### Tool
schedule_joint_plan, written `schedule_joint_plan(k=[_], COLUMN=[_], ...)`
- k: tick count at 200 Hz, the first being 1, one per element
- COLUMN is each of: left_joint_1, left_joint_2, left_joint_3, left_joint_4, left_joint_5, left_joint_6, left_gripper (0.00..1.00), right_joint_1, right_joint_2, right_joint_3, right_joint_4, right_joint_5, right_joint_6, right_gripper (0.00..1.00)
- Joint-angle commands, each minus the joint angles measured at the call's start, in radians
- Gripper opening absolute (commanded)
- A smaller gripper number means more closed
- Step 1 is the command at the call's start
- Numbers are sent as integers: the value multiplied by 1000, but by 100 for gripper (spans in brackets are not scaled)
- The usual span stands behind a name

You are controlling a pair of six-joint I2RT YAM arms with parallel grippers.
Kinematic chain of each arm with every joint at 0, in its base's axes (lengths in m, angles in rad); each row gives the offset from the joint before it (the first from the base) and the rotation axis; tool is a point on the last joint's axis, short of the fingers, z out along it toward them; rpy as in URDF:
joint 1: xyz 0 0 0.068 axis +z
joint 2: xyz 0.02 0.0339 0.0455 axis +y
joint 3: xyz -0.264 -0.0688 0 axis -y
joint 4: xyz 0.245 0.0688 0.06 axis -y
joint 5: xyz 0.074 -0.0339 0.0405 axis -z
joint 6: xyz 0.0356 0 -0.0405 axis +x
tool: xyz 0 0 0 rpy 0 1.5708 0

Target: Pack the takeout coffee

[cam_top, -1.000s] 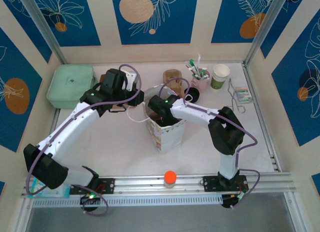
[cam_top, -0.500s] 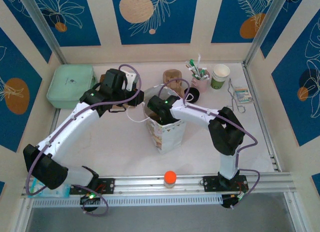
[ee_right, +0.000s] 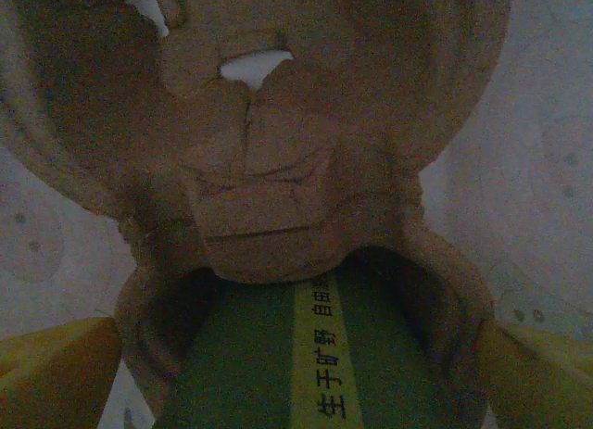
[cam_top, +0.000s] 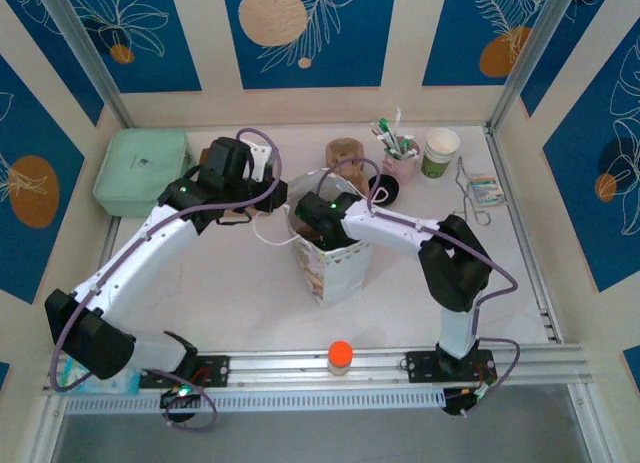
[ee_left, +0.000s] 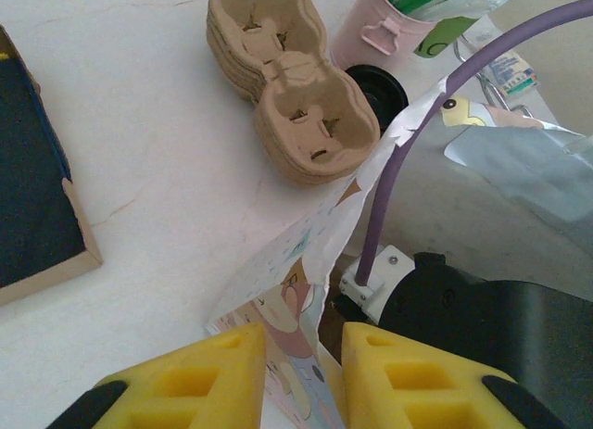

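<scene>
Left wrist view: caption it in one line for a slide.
Left gripper straddles the rim of the paper bag, pulp cup carriers stacked beyond.

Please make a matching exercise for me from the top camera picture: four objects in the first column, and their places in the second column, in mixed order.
Things:
1. mint green plastic box with a lid
2. small bottle with an orange cap
3. white paper cup with a green band and no lid
4. patterned paper bag

Places:
A. middle of the table
B. far left corner
C. on the metal rail at the near edge
D. far right, beside the pink mug

Pairs: 1-B, 2-C, 3-D, 4-A
</scene>
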Motion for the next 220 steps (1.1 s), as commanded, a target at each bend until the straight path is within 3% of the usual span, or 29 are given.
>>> schedule_joint_plan(k=[1, 147, 220], left_joint_1=[-11, -12, -13], left_joint_2=[-24, -28, -30], left_joint_3=[6, 1, 5], left_joint_4=[-20, -18, -23], left_joint_5=[-19, -25, -31], left_joint_6=[-5, -7, -4], left_gripper=[28, 28, 29], right_joint_1=[1, 14, 32], right_joint_2=[101, 126, 84], right_joint_3=[-92, -142, -64], right_joint_4=[86, 155, 55], right_joint_5=[40, 56, 44], right_joint_6=[24, 55, 47], right_gripper=[99, 99, 99])
